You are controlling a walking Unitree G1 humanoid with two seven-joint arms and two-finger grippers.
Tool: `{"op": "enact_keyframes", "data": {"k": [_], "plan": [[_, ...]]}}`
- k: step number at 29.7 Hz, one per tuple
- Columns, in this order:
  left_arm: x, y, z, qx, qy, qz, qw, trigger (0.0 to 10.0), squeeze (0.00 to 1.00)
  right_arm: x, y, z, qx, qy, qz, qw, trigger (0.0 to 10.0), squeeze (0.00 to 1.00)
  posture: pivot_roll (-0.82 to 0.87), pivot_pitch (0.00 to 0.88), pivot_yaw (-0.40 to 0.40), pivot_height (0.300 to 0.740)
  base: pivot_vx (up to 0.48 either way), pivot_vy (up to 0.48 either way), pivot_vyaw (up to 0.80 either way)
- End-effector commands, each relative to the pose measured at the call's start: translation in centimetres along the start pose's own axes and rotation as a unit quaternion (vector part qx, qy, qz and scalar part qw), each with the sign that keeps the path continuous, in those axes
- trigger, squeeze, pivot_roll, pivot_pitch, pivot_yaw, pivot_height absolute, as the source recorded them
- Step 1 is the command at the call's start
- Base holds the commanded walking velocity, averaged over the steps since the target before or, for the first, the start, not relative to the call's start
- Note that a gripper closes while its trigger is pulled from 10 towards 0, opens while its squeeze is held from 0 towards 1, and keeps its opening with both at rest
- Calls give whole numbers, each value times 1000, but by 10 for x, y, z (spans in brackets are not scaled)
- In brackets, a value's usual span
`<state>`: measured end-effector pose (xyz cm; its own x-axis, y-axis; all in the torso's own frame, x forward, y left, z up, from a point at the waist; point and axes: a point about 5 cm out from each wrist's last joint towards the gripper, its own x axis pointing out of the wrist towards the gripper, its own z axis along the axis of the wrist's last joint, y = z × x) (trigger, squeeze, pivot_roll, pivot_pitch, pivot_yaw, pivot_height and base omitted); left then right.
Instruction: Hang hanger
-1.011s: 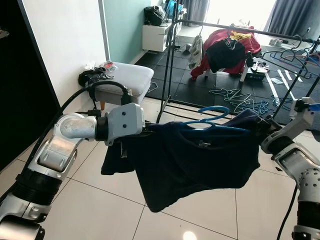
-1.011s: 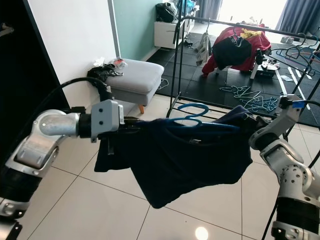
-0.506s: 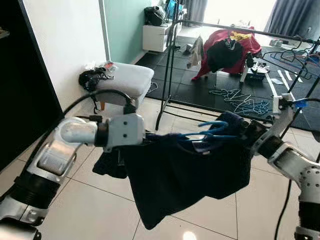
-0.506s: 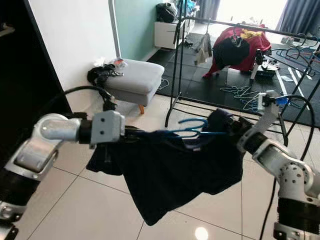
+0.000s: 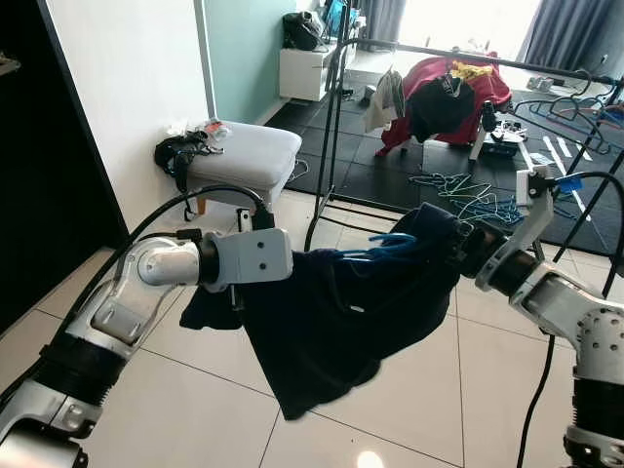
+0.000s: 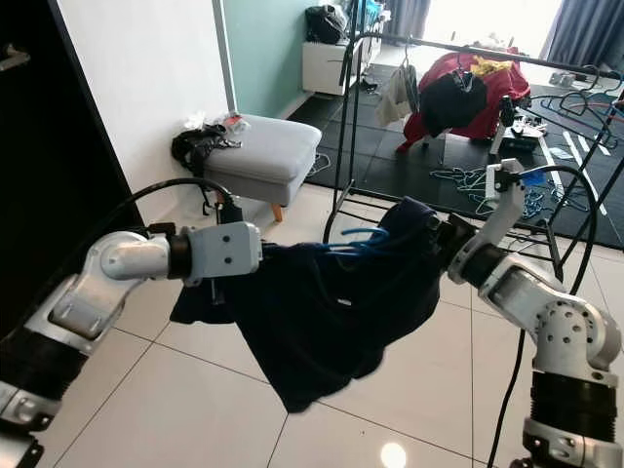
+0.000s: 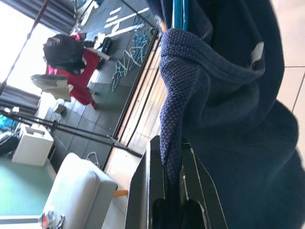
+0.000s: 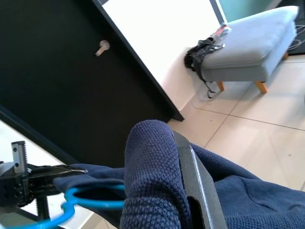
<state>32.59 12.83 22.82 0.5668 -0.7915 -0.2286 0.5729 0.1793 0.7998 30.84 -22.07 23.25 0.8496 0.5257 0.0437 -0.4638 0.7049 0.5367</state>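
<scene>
A navy knitted sweater (image 5: 341, 322) hangs on a blue hanger (image 5: 388, 246), stretched between my two grippers above the tiled floor. My left gripper (image 5: 295, 260) is shut on the sweater's left shoulder; in the left wrist view its black fingers (image 7: 190, 191) pinch a fold of knit. My right gripper (image 5: 458, 244) is shut on the bunched right shoulder, which wraps over one finger (image 8: 193, 176). The hanger's hook (image 8: 86, 202) curls between the two grippers. The sweater's body droops in a point below.
A black clothes rack (image 5: 327, 127) stands just behind, its top rail (image 5: 468, 51) carrying grey-beige and black garments (image 5: 444, 93). A grey ottoman (image 5: 244, 151) sits by the white wall on the left. Several loose hangers (image 5: 468, 195) lie on the dark mat.
My right gripper has moved left, toward the left gripper, so the sweater is bunched narrower and hangs deeper. The left arm has lowered slightly.
</scene>
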Motion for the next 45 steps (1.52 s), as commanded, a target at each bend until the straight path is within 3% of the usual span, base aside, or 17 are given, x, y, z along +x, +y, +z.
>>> {"op": "enact_keyframes", "data": {"k": [1,8,9,10,11,14,15,16,18,21,25,28,31,40,43,44,45], "plan": [[-12,10,-10,16,38,20,999,10000,0,-7,-7,10,-3,-10,-25,1000,0,0,4,0,-47,740,0,0,0],[-17,16,-8,-9,30,46,998,10000,0,-8,-12,3,-5,6,-52,999,0,0,8,0,-51,740,0,0,0],[-14,15,-2,-25,7,47,999,10000,0,-6,-12,-1,-4,11,-54,998,0,0,10,0,-53,740,0,0,0],[-9,10,12,-59,-42,32,997,10000,0,-2,-12,-7,-4,15,-56,998,941,0,12,0,-53,740,0,0,0],[-3,-2,31,-94,-104,-6,990,10000,0,4,-11,-12,-4,16,-56,998,941,0,13,0,-51,740,0,0,0],[-1,-10,44,-115,-147,-36,982,10000,0,8,-11,-15,-4,17,-55,998,941,0,13,0,-51,740,0,0,0],[1,-19,54,-131,-177,-65,973,10000,0,12,-9,-17,-5,14,-52,999,2392,0,13,0,-52,740,0,0,0],[1,-19,54,-131,-177,-65,973,10000,0,12,-9,-17,-5,14,-52,999,2392,0,13,0,-52,740,0,0,0],[6,-36,64,-137,-201,-109,964,10000,0,20,-3,-15,-8,6,-32,999,1882,0,13,0,-51,740,0,0,0],[9,-48,63,-129,-197,-139,962,10000,0,26,5,-13,-12,5,-7,1000,1647,0,13,0,-55,740,0,0,0],[10,-46,61,-134,-189,-128,964,10000,0,27,7,-13,-13,11,-1,1000,1490,0,12,0,-56,740,0,0,0],[13,-37,56,-131,-171,-92,972,10000,0,29,10,-13,-6,13,3,1000,1020,0,13,0,-57,740,0,0,0],[16,-21,44,-133,-114,-20,984,10000,0,30,16,-18,-1,25,19,1000,941,0,10,0,-56,740,0,0,0],[12,-10,42,-140,-102,16,985,10000,0,27,13,-17,-5,24,14,1000,1020,0,9,0,-57,740,0,0,0],[17,-13,57,-158,-147,14,976,10000,0,30,14,-21,0,27,14,1000,2118,0,9,0,-59,740,0,0,0],[20,-13,64,-167,-164,16,972,10000,0,33,17,-25,4,33,18,999,4510,0,10,0,-60,740,0,0,0],[23,-14,69,-173,-175,18,969,10000,0,35,19,-30,9,41,23,999,10000,0,10,0,-60,740,0,0,0]]}}
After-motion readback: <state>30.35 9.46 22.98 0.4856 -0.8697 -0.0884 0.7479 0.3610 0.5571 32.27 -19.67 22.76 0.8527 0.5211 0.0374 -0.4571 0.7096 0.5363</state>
